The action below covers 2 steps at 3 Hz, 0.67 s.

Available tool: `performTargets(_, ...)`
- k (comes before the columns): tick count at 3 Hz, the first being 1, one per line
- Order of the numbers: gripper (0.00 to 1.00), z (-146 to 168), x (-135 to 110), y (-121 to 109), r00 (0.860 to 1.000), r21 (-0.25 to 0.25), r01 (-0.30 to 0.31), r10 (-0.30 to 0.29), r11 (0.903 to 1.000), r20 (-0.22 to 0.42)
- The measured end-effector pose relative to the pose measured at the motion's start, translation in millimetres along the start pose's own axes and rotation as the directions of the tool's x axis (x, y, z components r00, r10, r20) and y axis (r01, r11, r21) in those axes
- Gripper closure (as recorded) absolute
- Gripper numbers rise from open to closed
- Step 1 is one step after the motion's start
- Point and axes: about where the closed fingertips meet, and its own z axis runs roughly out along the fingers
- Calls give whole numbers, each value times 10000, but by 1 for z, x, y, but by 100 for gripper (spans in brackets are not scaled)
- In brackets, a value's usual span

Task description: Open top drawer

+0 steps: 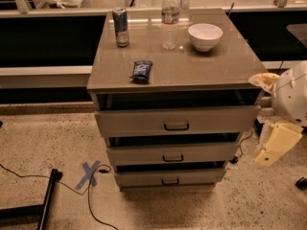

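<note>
Obs.: you have the grey-beige cabinet [120, 80] square in the camera view, three drawers stacked under its worktop.

Top drawer [144, 121]: the widest and tallest grey-beige flat front, directly beneath the worktop slab. Its small black rectangular loop handle [176, 126] sits at the centre of the front. A dark strip of gap shows between the slab and the front's upper edge. You cannot tell from here how far it stands out. The two shorter drawer fronts [144, 155] lie below it, each with the same handle.

Pincer [271, 152]: the cream-coloured end of the arm, at the right edge of the view, beside the cabinet's right flank and about level with the worktop edge and top drawer. It is well apart from the top drawer's handle and touches nothing you can see. Released or clenched: released.

On the worktop:
- silver-and-blue drink can [121, 27], upright, back left
- clear plastic water bottle [170, 20], upright, back centre
- white round bowl [205, 36], just right of the bottle
- dark blue snack packet [141, 70], lying flat near the front edge

Floor: a blue tape cross [88, 174] left of the cabinet, with a thin black cable [91, 207] running past it.
</note>
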Motion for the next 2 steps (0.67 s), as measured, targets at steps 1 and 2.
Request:
performTargets(1,0,0,0,0,10000,0,0,0,10000,1)
performTargets(2,0,36,9,-8,9994,-109,139,-136,9998,312)
